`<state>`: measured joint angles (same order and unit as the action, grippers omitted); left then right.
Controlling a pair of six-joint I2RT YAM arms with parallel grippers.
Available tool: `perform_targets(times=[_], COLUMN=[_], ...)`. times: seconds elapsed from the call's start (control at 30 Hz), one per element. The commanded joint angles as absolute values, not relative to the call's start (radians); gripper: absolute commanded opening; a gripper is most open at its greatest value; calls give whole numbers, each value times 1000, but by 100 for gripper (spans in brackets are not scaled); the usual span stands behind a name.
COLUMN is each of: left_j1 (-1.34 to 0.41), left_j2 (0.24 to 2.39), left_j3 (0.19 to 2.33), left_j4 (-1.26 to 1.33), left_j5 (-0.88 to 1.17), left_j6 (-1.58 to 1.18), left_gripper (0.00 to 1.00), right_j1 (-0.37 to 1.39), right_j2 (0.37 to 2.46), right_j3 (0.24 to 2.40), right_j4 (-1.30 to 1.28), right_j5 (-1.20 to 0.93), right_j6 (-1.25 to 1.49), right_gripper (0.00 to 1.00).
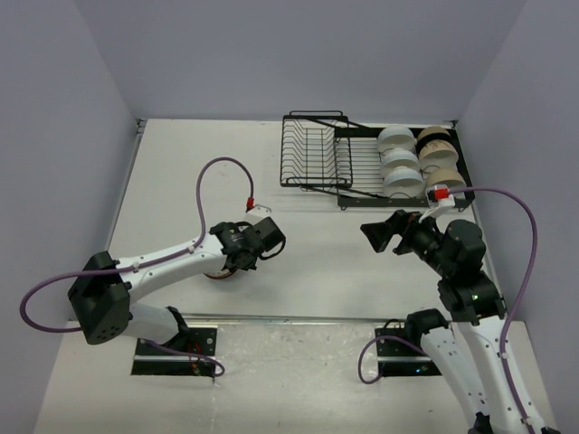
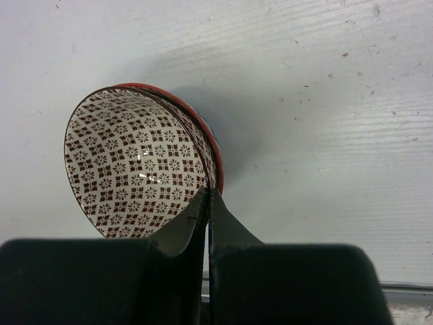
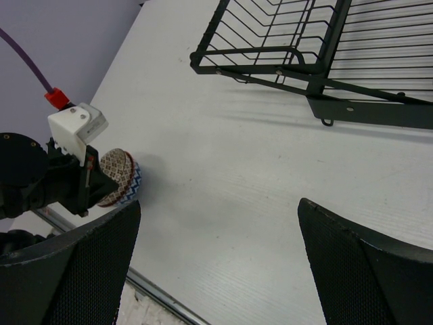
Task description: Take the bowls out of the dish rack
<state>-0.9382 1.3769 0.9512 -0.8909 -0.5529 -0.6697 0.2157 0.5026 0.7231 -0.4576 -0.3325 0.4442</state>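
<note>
The left gripper point(image 2: 208, 198) is pinched shut on the rim of a reddish-brown patterned ceramic bowl point(image 2: 135, 162). It holds the bowl tilted low over the white table point(image 2: 325, 101), well apart from the black wire dish rack point(image 1: 317, 154), probably to set it down. The right gripper point(image 1: 384, 233) hangs wide open and empty near the rack, likely so it can reach the white and beige round bowls point(image 1: 403, 163) standing in it.

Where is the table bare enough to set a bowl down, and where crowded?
Bare: table left of the dish rack, and the strip between the patterned bowl in the left hand and the right hand. Crowded: rack's right section, full of bowls.
</note>
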Motion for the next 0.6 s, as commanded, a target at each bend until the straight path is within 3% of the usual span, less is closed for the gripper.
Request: perform_targets(times=[0.0,0.43,0.53,0.57], left_j1=[-942,-942,-942,-942], left_j2=[1382,1397,1387,1387], left_j3=[943,943,940,942], left_j4=[-882,-882,-879,-884], left_j5=[-566,-566,-568,-572], left_j6=[-678,-681,-681,-683], left_gripper=[0,0,6,14], right_j1=[213,213,213,213], right_j2=[499,503,505,505], right_j3=[721,721,719,721], right_j4=[-431,-431,-428,-428], right_j5=[-337,-334,-336,-334], right_j6=[437,436,437,437], right_gripper=[99,99,99,99])
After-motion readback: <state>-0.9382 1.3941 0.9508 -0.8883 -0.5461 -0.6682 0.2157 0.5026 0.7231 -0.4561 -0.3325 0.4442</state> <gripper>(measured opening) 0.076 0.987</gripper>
